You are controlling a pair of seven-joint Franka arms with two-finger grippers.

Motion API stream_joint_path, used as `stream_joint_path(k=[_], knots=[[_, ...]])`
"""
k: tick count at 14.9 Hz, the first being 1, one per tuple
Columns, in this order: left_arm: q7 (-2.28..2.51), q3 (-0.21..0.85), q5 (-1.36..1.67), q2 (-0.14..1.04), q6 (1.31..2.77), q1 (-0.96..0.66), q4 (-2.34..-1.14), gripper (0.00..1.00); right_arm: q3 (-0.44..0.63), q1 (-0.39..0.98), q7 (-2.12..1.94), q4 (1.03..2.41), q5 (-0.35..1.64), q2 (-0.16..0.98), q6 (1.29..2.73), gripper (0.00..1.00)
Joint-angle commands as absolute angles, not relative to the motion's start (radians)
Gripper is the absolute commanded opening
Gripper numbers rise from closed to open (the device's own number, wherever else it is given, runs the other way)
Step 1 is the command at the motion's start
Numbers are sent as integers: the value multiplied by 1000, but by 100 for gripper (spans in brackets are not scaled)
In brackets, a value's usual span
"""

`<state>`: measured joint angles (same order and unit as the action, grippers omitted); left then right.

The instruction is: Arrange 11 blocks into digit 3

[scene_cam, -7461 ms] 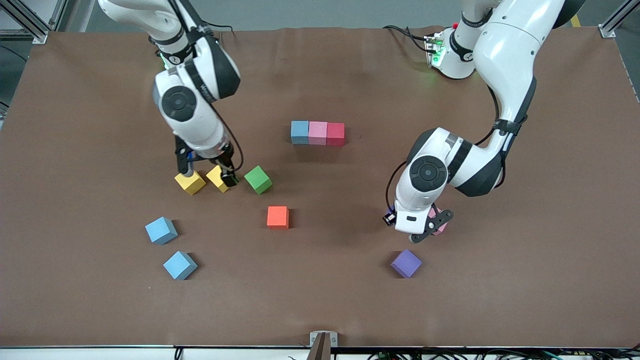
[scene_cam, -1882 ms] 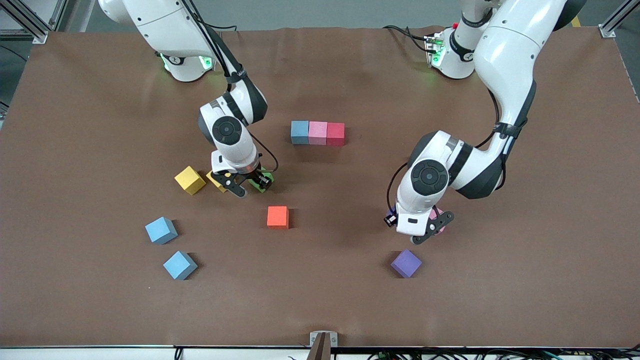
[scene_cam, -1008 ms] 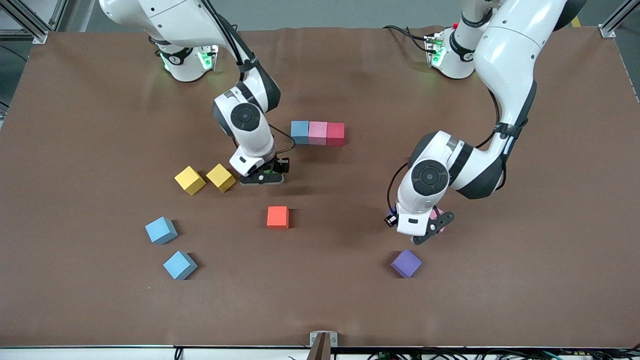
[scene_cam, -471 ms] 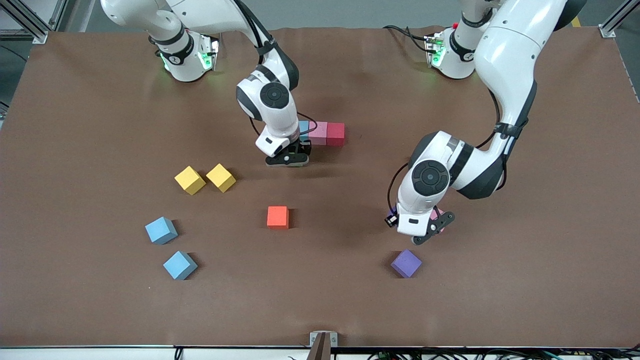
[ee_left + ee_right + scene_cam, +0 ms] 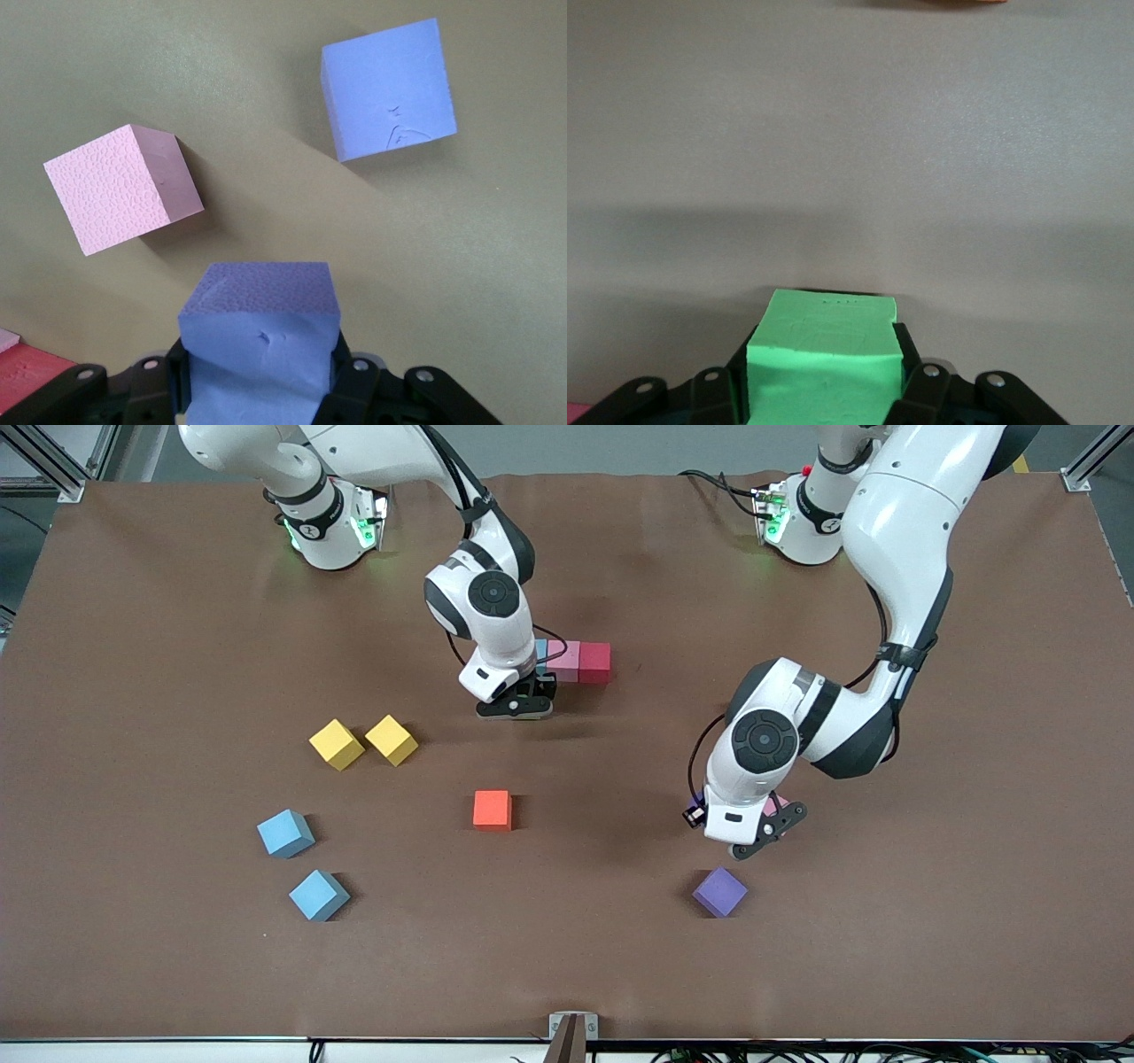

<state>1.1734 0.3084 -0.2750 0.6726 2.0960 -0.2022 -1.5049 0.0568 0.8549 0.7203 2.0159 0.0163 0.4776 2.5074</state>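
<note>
My right gripper (image 5: 518,704) (image 5: 824,372) is shut on the green block (image 5: 824,341), low over the table next to the light blue block (image 5: 540,651) that ends a row with a pink (image 5: 563,660) and a red block (image 5: 594,662). The left gripper (image 5: 753,834) (image 5: 257,376) is shut on a purple block (image 5: 257,328), with a pink block (image 5: 124,186) and a second purple block (image 5: 388,88) (image 5: 719,891) on the table below it. An orange block (image 5: 492,810) lies mid-table. Two light blue blocks (image 5: 285,833) (image 5: 319,895) sit toward the right arm's end.
Two yellow cubes (image 5: 337,744) (image 5: 392,740) sit side by side, farther from the camera than the two light blue blocks. The corner of a red block (image 5: 27,376) shows in the left wrist view. The brown mat (image 5: 930,957) covers the table.
My right gripper has carried the green block from beside the yellow cubes over to the light blue end of the row. The left arm has stayed in place with its purple block.
</note>
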Motion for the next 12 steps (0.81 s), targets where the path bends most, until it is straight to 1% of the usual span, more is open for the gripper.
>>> stream_joint_path(k=[1, 12], knots=[[1152, 311, -267, 663, 2080, -195, -1505, 41, 61, 857, 741, 1962, 14, 508, 2436, 0], [1150, 311, -265, 663, 2080, -187, -1505, 41, 60, 887, 804, 1970, 25, 511, 2460, 0]])
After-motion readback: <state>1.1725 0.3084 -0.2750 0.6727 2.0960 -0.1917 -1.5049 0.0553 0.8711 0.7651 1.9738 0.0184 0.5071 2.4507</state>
